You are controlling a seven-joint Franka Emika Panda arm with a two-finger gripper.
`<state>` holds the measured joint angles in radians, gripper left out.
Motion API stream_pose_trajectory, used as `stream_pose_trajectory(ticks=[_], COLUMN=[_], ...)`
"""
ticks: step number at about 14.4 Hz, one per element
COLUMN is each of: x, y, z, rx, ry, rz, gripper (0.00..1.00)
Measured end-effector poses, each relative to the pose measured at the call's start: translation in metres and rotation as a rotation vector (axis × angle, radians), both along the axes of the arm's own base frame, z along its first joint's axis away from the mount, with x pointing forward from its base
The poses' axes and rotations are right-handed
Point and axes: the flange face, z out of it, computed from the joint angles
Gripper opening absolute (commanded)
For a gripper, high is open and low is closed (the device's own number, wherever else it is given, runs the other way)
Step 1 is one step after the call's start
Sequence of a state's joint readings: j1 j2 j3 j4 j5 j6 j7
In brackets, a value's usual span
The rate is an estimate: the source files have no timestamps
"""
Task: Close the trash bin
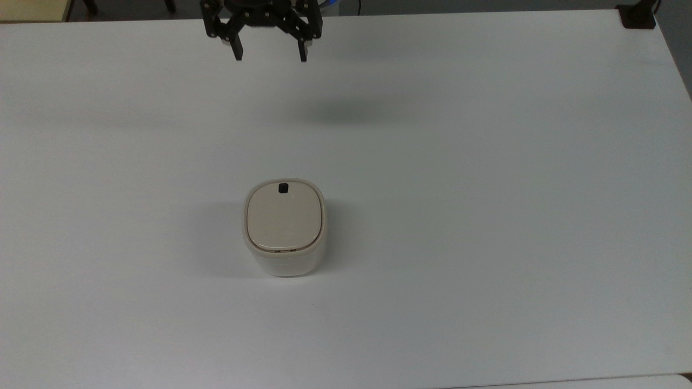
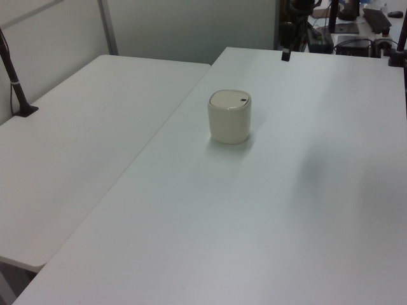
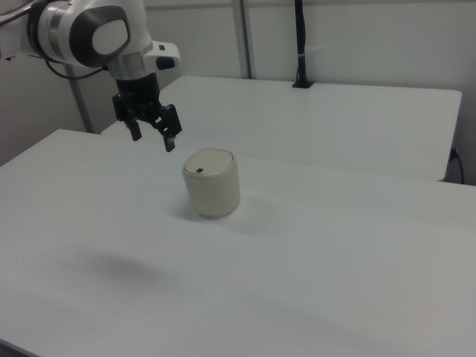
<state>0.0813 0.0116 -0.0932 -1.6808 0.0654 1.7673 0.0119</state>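
The trash bin (image 1: 285, 237) stands upright near the middle of the white table (image 1: 486, 216). Its beige lid (image 1: 285, 221) lies flat on the cream body, and the black square mark (image 1: 282, 188) sits at the lid's far edge. It is also seen as the trash bin (image 2: 229, 121) in the left view and the trash bin (image 3: 213, 186) in the right view. My gripper (image 1: 270, 54) hangs open and empty, high above the table and well away from the bin toward the top view's top. In the right view the gripper (image 3: 153, 141) is up and to the bin's left.
A second white table (image 2: 82, 127) adjoins on the left view's left. A black clamped post (image 2: 14, 70) stands on it, and another clamp (image 1: 638, 16) sits at the top view's top right corner. Desks with equipment (image 2: 356, 25) lie beyond the far edge.
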Motion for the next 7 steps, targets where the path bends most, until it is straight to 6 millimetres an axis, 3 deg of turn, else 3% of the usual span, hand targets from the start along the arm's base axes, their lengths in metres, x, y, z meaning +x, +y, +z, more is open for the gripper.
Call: stream_pose_trajectory(ticks=[2,7], x=[-0.010,-0.011], y=[-0.003,-0.012], z=[-0.001,-0.003], rx=[0.000,0.000], ry=[0.037,0.046], rz=[0.037,0.047], gripper=[1.00,1.00])
